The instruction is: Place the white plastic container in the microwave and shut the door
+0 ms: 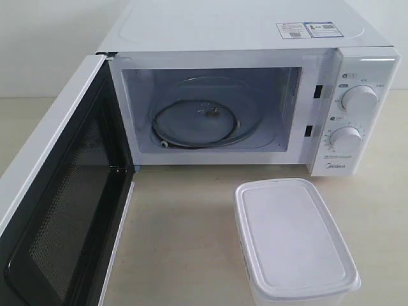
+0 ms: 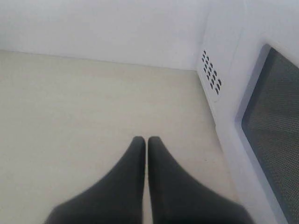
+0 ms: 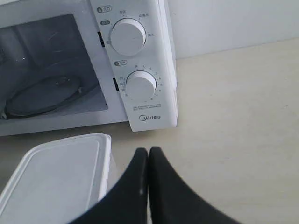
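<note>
The white plastic container (image 1: 293, 239) stands lidded on the table in front of the microwave (image 1: 255, 83), below its dial panel. The microwave's door (image 1: 57, 210) is swung wide open at the left, showing its black mesh inner face; the glass turntable (image 1: 204, 121) lies bare inside. Neither gripper shows in the exterior view. My right gripper (image 3: 148, 151) is shut and empty, hovering beside the container (image 3: 58, 175), near the microwave's dial panel (image 3: 133, 65). My left gripper (image 2: 146, 140) is shut and empty over bare table, beside the door's outer face (image 2: 273, 121).
The pale wooden table (image 1: 185, 236) runs between the open door and the container. A white wall stands behind the microwave. The microwave's side vent holes (image 2: 211, 74) show in the left wrist view.
</note>
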`<action>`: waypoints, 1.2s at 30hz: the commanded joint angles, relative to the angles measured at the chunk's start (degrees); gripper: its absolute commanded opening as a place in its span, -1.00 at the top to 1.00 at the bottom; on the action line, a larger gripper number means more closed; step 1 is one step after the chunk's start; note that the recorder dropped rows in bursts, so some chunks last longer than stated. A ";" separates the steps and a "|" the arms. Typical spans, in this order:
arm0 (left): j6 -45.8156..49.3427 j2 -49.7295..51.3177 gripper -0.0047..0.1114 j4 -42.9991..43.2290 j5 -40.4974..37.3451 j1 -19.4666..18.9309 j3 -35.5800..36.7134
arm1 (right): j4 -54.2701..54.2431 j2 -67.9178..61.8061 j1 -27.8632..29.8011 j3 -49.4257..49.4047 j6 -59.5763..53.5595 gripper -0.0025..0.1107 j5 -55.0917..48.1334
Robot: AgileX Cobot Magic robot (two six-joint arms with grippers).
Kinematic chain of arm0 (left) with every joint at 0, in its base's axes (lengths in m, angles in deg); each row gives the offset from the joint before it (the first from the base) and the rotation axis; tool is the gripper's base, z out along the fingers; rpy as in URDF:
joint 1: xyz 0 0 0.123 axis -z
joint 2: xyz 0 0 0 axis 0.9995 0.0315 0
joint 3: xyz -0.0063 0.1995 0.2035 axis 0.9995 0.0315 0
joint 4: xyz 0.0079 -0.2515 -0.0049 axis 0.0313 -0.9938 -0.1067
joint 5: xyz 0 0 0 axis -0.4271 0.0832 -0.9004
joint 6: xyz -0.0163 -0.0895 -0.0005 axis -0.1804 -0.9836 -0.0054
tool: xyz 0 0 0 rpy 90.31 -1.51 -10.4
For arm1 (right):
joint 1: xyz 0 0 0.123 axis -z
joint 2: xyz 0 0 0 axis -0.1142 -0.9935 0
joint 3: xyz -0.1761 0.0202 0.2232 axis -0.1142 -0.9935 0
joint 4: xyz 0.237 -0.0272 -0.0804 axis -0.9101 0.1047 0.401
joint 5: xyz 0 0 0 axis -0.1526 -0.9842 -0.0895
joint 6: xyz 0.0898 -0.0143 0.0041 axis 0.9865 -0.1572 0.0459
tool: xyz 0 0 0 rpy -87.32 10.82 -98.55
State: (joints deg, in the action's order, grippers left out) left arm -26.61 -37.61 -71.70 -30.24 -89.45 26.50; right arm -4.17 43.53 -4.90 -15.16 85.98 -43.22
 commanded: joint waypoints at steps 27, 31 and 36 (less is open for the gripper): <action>0.19 -0.15 0.84 0.11 -0.06 -0.28 0.15 | 0.12 0.23 0.11 0.04 -0.31 0.96 0.29; 0.19 -0.15 0.84 0.11 -0.06 -0.28 0.15 | 0.12 0.23 0.11 0.04 -0.34 0.96 0.43; 0.19 -0.15 0.84 0.11 -0.06 -0.28 0.15 | -0.12 0.23 0.11 0.04 -0.34 0.96 5.83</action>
State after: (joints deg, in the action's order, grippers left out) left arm -26.61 -37.61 -71.70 -30.24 -89.45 26.50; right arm -4.17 43.53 -4.90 -15.16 85.98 -41.58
